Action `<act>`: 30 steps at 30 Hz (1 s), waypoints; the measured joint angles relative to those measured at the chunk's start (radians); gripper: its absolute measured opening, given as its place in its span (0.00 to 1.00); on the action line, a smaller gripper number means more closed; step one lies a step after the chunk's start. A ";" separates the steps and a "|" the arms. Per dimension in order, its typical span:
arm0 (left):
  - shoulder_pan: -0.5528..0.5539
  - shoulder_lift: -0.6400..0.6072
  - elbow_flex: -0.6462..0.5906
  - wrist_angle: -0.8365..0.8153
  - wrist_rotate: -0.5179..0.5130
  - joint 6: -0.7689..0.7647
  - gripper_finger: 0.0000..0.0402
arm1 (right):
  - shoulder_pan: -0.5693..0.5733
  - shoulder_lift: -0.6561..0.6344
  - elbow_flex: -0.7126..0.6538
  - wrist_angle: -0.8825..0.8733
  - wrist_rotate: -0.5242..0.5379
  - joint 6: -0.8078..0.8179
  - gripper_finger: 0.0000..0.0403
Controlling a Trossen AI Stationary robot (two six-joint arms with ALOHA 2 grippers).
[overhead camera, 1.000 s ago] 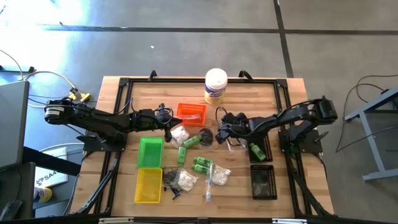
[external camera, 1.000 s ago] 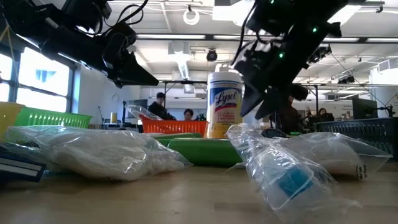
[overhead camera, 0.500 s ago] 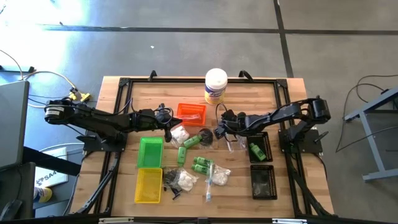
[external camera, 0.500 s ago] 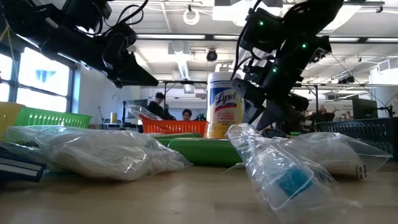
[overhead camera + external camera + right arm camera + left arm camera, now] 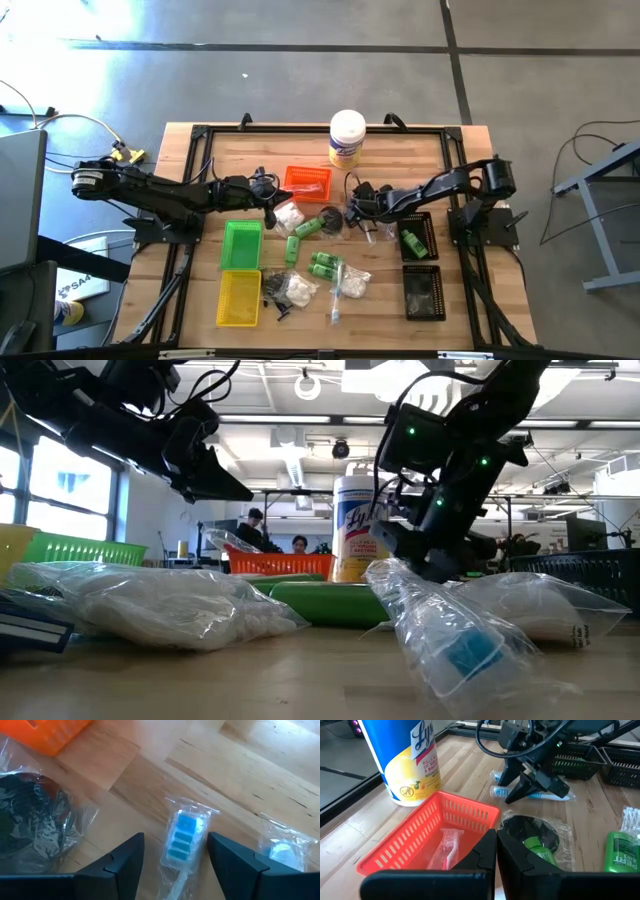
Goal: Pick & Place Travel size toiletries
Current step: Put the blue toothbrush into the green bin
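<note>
The travel size toiletries lie loose in the table's middle: green bottles (image 5: 305,228), a bag of white fluff (image 5: 289,215), a black round piece in a clear bag (image 5: 330,218) and clear-wrapped toothbrushes. My right gripper (image 5: 175,862) is open and points down at a slant. Its fingers stand on either side of a wrapped toothbrush with a blue head (image 5: 182,837) that lies flat on the wood, and they do not touch it. My left gripper (image 5: 495,855) is shut and hangs in the air near the orange tray (image 5: 307,182), with nothing in it.
A white canister (image 5: 347,137) stands at the far edge. Green (image 5: 242,245) and yellow (image 5: 239,297) trays sit at the near left, two black trays (image 5: 420,262) on the right. The orange tray holds a clear-wrapped item (image 5: 447,845). Another wrapped piece (image 5: 282,847) lies beside the toothbrush.
My right gripper has come down toward the table and a little toward the left edge, over the wrapped toothbrush, tipping more steeply downward. My left gripper has kept still.
</note>
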 joint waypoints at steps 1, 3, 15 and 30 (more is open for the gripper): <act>0.000 0.000 0.000 0.000 0.000 0.000 0.02 | 0.000 0.002 0.000 0.002 0.001 0.000 0.52; 0.000 0.000 0.000 0.000 0.000 0.000 0.02 | 0.000 0.003 0.000 0.003 0.001 0.000 0.52; 0.000 0.000 0.000 0.000 0.000 0.000 0.02 | 0.000 0.004 0.000 0.006 -0.014 0.029 0.51; 0.000 0.000 0.000 -0.001 0.000 0.000 0.02 | 0.000 0.004 0.000 0.006 -0.017 0.051 0.28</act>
